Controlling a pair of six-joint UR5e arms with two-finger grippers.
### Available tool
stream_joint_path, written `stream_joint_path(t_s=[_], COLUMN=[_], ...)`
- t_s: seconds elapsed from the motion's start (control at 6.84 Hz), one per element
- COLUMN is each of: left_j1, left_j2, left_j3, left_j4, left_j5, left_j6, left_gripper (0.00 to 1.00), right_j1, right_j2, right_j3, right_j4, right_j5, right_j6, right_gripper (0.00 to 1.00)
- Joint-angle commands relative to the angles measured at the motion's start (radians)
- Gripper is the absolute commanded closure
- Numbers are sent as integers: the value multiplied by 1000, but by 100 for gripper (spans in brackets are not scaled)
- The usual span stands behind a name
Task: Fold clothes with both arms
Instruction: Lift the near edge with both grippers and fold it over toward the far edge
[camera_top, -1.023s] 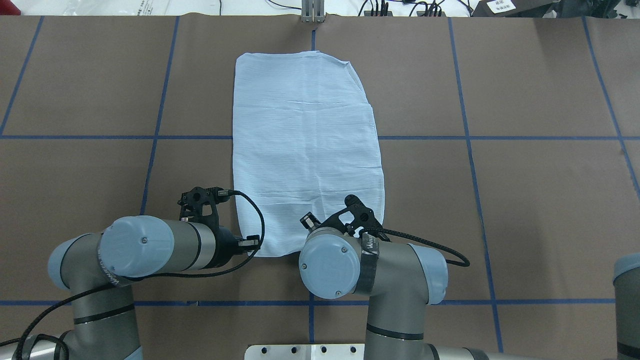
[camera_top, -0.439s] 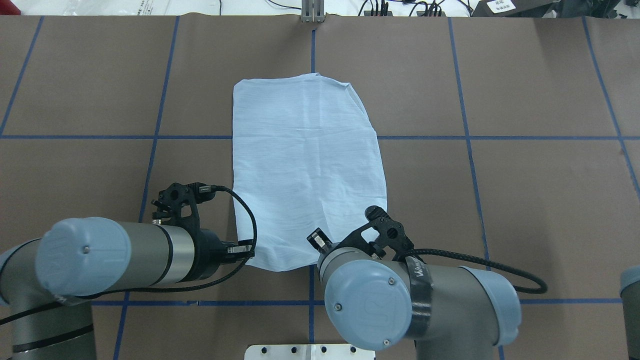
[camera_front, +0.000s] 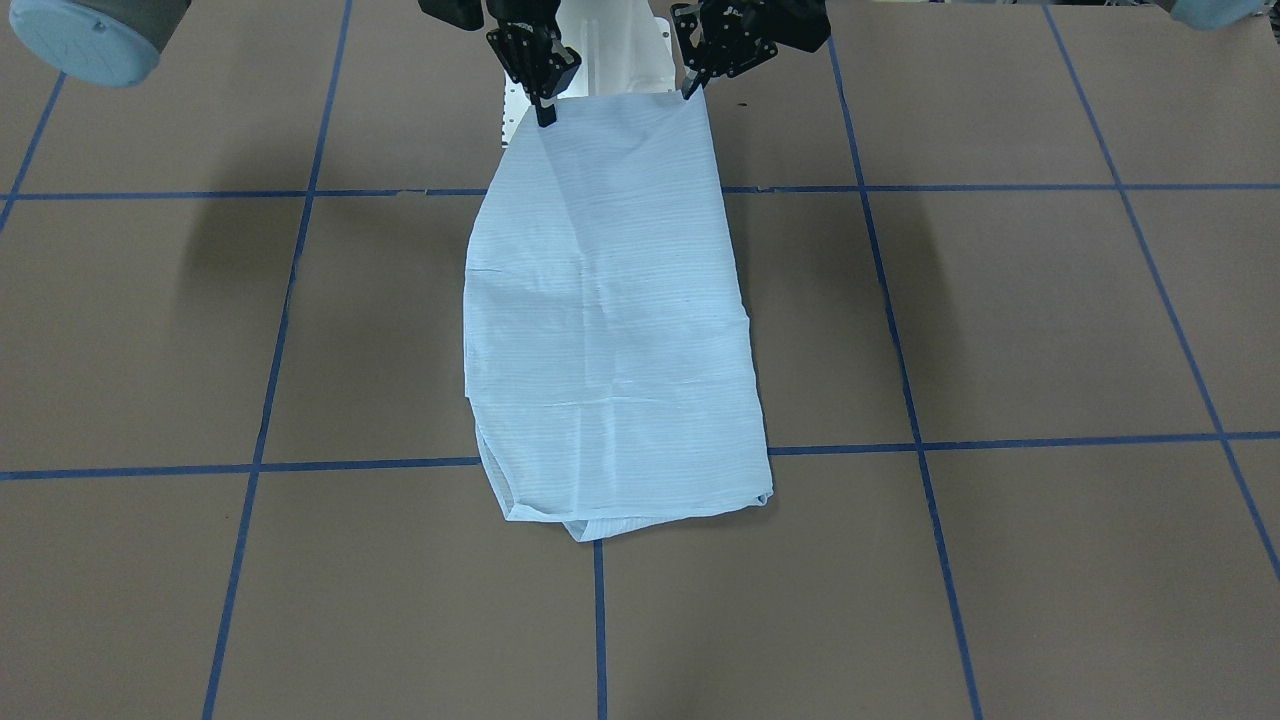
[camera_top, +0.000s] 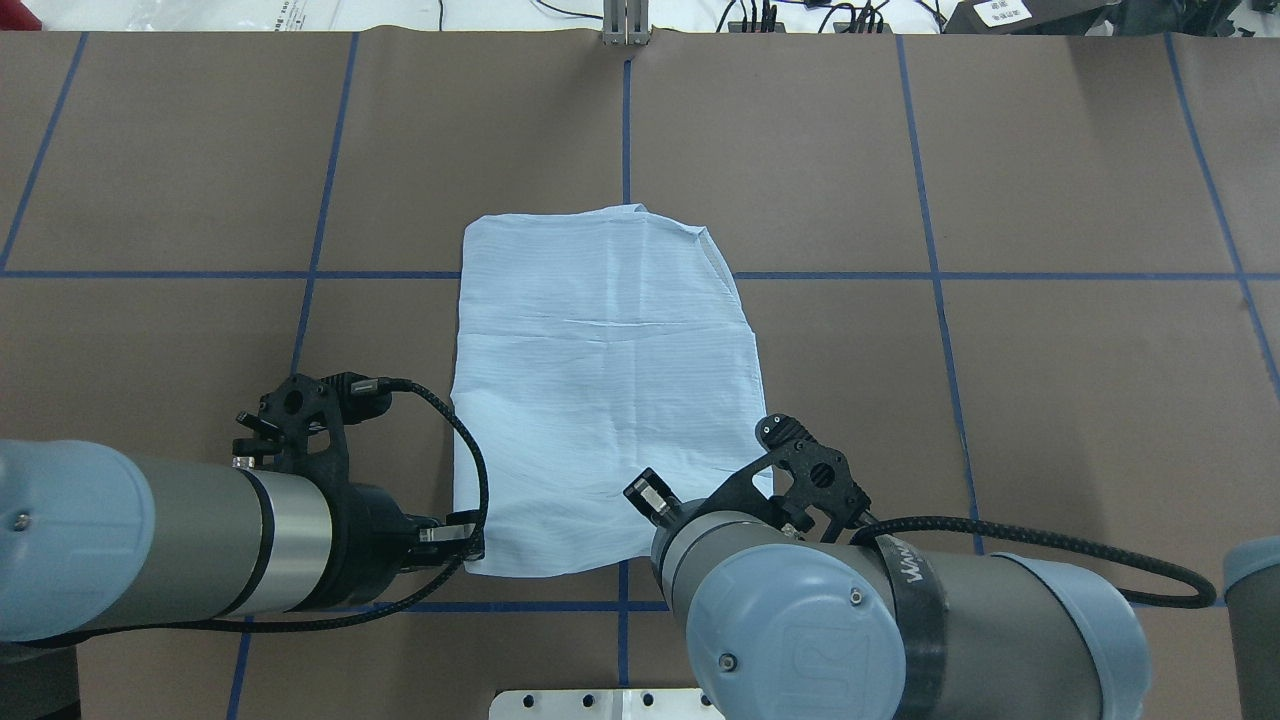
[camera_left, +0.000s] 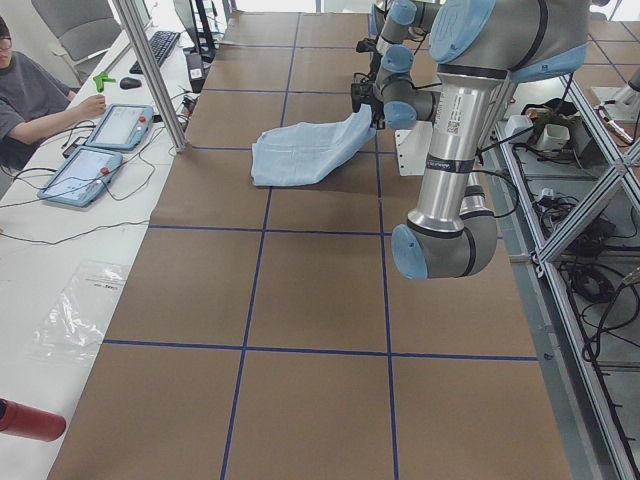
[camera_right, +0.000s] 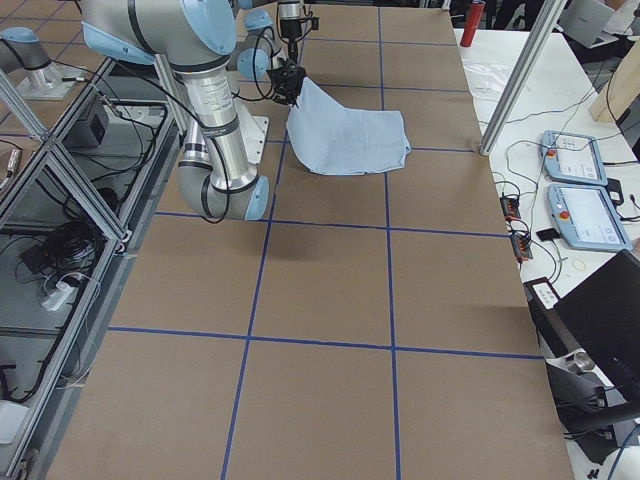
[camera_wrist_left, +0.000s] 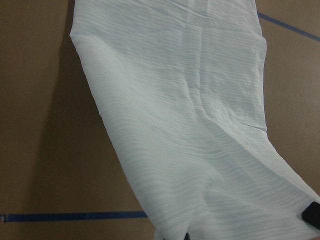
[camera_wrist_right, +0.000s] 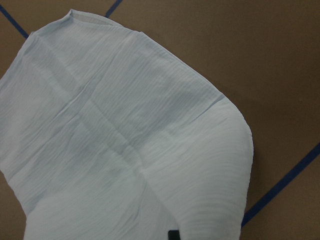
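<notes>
Two near corners of the pale-blue, finely striped thin cloth (camera_top: 600, 400) are up off the brown paper-covered worktop (camera_top: 1050, 400); the far end lies flat on it. The cloth is already folded to a long narrow panel. It sits mid-width, near end close to the robot-side edge, far end well past the middle of the worktop. Left fingers (camera_front: 691, 92) are closed on one near corner, right fingers (camera_front: 546, 113) closed on the other. The hem runs fairly straight between them and the cloth slopes down from there to the surface.

My read: start of the end-over-end fold. Next move should raise both corners together, carry them forward over the panel, lay the hem on the far edge, then let go. Arm spacing has to hold or the thin cloth will sag mid-hem. The far end isn't pinned, so it could slide if the pull goes toward the robot.

Room: brown surface with blue tape lines (camera_top: 940, 275) runs from the cloth's far end to the far edge, and widely to both sides. The grey metal post (camera_top: 625, 25) at the far edge is well apart. A person (camera_left: 35, 95) sits past the worktop's far edge, also well apart.
</notes>
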Motion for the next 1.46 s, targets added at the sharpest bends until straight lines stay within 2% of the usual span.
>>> stream_joint_path(t_s=[0.0, 0.44, 0.88, 1.02, 1.32], left_j1=[-86, -298, -450, -464, -475], left_j2=[-73, -151, -329, -352, -409], left_j3=[104, 266, 585, 704, 950], left_j4=[19, 18, -26, -130, -311], left_j5=[-9, -15, -15, -15, -11], left_j6=[30, 181, 303, 304, 338], left_gripper=[100, 100, 100, 100, 100], right_j1=[78, 228, 347, 361, 391], right_j2=[76, 165, 321, 358, 365], right_j3=[-97, -385, -758, -848, -955], right_j4=[25, 252, 440, 493, 585], right_j5=[-16, -16, -10, -7, -7], right_j6=[-84, -223, -334, -357, -414], right_gripper=[100, 100, 100, 100, 100])
